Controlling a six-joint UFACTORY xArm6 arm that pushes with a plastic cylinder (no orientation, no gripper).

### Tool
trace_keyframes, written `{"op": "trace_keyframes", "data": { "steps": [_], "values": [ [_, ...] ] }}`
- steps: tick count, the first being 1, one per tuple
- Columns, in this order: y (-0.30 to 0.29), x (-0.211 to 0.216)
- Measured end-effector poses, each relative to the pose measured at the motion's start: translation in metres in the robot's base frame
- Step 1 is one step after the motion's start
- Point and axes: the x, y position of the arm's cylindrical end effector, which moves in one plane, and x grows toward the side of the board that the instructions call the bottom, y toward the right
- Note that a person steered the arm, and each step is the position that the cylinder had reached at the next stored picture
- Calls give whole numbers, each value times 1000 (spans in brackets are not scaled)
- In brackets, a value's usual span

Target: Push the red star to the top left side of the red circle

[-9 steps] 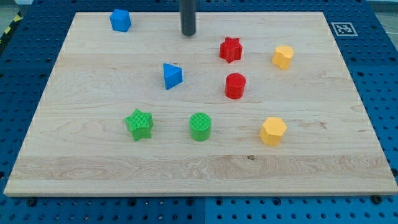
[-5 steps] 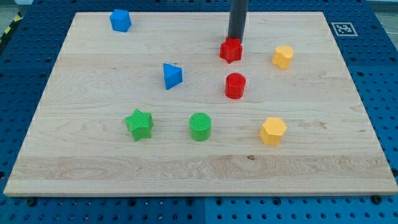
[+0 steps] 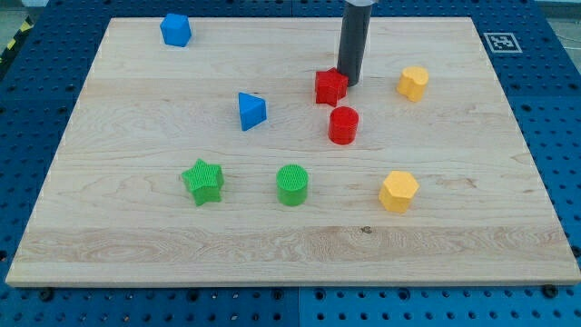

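The red star (image 3: 329, 87) lies on the wooden board (image 3: 136, 227), right of centre near the view's top. The red circle (image 3: 343, 124) stands just below it and slightly to the right, a small gap between them. My tip (image 3: 350, 83) rests against the star's right side, above the red circle. The rod rises from there out of the view's top.
A blue triangle (image 3: 251, 111) lies left of the star. A blue block (image 3: 175, 29) sits at the top left. Yellow blocks lie at the right (image 3: 413, 83) and lower right (image 3: 398, 192). A green star (image 3: 203, 182) and green circle (image 3: 292, 184) sit lower down.
My tip moved right from the board's top centre, then down beside the red star. The star slid a little down and to the left, closer to the red circle.
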Motion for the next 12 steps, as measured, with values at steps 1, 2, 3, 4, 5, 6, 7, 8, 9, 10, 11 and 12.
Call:
{"op": "trace_keyframes", "data": {
  "steps": [1, 2, 3, 4, 5, 6, 7, 8, 9, 10, 11, 12],
  "values": [
    [0, 1],
    [8, 9],
    [8, 9],
    [3, 2],
    [-10, -8],
    [-14, 2],
    [-14, 10],
    [0, 10],
    [26, 34],
    [29, 37],
    [34, 57],
    [40, 58]
  ]
}}
